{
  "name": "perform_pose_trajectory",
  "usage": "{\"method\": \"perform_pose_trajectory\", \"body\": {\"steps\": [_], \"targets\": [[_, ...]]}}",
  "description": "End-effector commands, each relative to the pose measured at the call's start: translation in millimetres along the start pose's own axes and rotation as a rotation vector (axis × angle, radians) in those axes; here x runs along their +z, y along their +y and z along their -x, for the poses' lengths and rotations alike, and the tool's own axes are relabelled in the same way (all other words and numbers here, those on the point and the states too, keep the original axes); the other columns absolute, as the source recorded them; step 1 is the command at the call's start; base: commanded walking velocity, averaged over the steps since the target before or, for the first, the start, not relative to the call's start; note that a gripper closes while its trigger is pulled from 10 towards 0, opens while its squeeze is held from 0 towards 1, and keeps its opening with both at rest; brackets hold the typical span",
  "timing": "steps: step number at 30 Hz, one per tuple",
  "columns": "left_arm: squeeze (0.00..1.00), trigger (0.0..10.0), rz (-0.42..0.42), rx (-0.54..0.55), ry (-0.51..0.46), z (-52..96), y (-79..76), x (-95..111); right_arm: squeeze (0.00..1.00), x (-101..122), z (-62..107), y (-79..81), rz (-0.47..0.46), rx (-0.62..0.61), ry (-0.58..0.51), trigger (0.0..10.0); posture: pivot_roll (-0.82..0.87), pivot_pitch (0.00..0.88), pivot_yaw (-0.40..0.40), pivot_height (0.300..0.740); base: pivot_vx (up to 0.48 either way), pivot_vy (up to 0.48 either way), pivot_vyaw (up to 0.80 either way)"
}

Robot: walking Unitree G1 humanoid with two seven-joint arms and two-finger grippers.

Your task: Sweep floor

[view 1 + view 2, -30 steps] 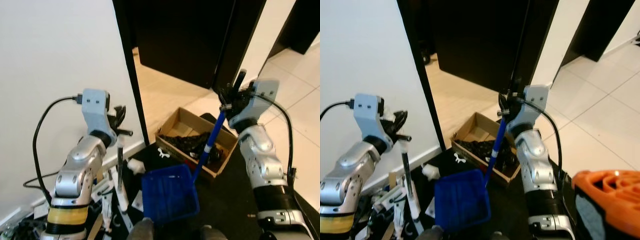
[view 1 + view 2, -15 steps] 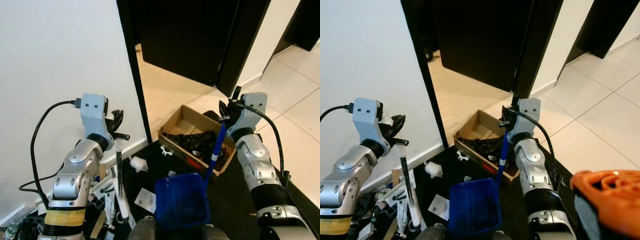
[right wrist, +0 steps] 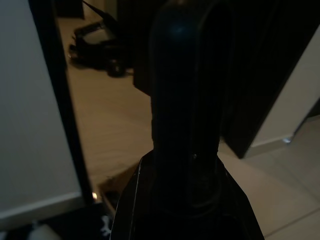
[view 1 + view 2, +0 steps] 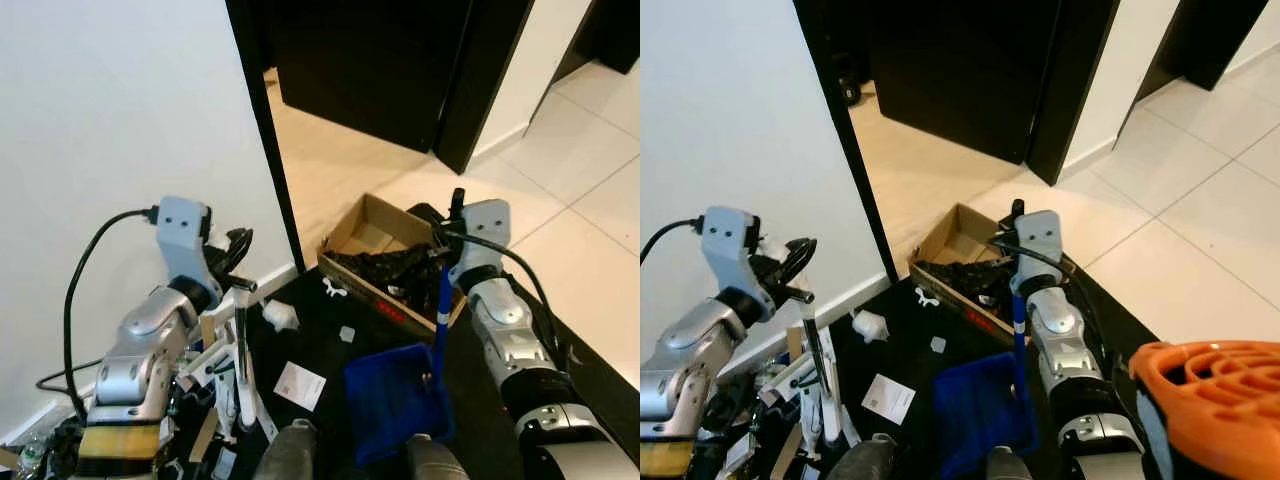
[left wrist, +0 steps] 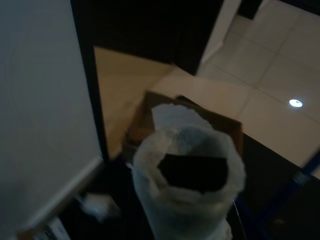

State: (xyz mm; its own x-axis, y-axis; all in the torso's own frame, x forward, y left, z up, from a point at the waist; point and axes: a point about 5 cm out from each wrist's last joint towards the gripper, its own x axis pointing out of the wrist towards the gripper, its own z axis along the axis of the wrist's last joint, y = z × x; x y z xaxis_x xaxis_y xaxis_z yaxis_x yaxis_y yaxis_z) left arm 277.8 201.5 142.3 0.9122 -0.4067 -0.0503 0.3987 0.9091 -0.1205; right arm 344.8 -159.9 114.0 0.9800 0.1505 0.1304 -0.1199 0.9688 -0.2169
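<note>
Cardboard box + paper scraps crowd mat btwn arms; tile floor open.

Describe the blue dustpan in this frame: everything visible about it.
The dustpan is a bright blue, plastic-looking tray with low raised walls, resting near the robot's feet on the black mat. A long blue handle with a pale band rises nearly upright from its far right side. The right gripper is shut on the handle's top. The cardboard box sits just beyond it. No debris can be made out inside.

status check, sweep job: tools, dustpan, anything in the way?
Right tool shut on blue dustpan handle. Left tool shut on broom handle. Dustpan on black mat; cardboard box and paper scraps nearby.
</note>
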Motion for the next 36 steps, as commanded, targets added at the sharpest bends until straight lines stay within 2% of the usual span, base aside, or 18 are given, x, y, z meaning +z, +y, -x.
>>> {"method": "perform_pose_trajectory", "body": {"steps": [1, 13, 20, 23, 25, 28, 29, 31, 36], "targets": [[0.00, 10.0, -0.008, -0.020, 0.000, 6.1, -0.3, 2, 0.00, 1, -1.1, -0.7, 0.031, -0.011, -0.017, 10.0, 0.23, 0.228, 0.060, 0.740, 0.000, 0.000, 0.00], [0.00, 10.0, 0.031, -0.052, 0.008, 14.5, -12.7, -6, 0.00, 3, -12.6, 9.7, 0.005, -0.047, -0.022, 10.0, 0.27, 0.231, 0.061, 0.740, 0.000, 0.000, 0.00], [0.00, 10.0, 0.042, -0.050, 0.000, 15.6, -12.6, -4, 0.00, 20, -24.1, 11.4, 0.027, -0.056, -0.091, 10.0, 0.27, 0.226, 0.060, 0.740, 0.000, 0.000, 0.00], [0.00, 10.0, 0.047, -0.053, -0.003, 13.3, -13.9, -5, 0.00, 11, -20.4, 14.0, 0.053, -0.039, -0.053, 10.0, 0.26, 0.219, 0.055, 0.740, 0.000, 0.000, 0.00], [0.00, 10.0, 0.051, -0.058, -0.006, 10.9, -16.3, -7, 0.00, -7, -13.2, 22.0, 0.056, 0.043, 0.052, 10.0, 0.25, 0.213, 0.049, 0.740, 0.000, 0.000, 0.00], [0.00, 10.0, 0.062, -0.061, -0.012, 8.4, -18.7, -8, 0.00, -29, -0.4, 27.1, 0.035, 0.093, 0.180, 10.0, 0.23, 0.211, 0.041, 0.740, 0.000, 0.000, 0.00], [0.00, 10.0, 0.062, -0.061, -0.012, 8.4, -18.7, -8, 0.00, -29, -0.4, 27.1, 0.035, 0.093, 0.180, 10.0, 0.23, 0.211, 0.041, 0.740, 0.000, 0.000, 0.00], [0.00, 10.0, 0.072, -0.061, -0.013, 6.3, -20.3, -11, 0.00, -41, 10.9, 23.1, -0.019, 0.082, 0.254, 10.0, 0.21, 0.209, 0.033, 0.740, 0.000, 0.000, 0.00], [0.00, 10.0, 0.088, -0.067, -0.015, 2.3, -23.4, -14, 0.00, -46, 24.5, 13.8, -0.051, 0.070, 0.304, 10.0, 0.17, 0.203, 0.026, 0.740, 0.000, 0.000, 0.00]]}}
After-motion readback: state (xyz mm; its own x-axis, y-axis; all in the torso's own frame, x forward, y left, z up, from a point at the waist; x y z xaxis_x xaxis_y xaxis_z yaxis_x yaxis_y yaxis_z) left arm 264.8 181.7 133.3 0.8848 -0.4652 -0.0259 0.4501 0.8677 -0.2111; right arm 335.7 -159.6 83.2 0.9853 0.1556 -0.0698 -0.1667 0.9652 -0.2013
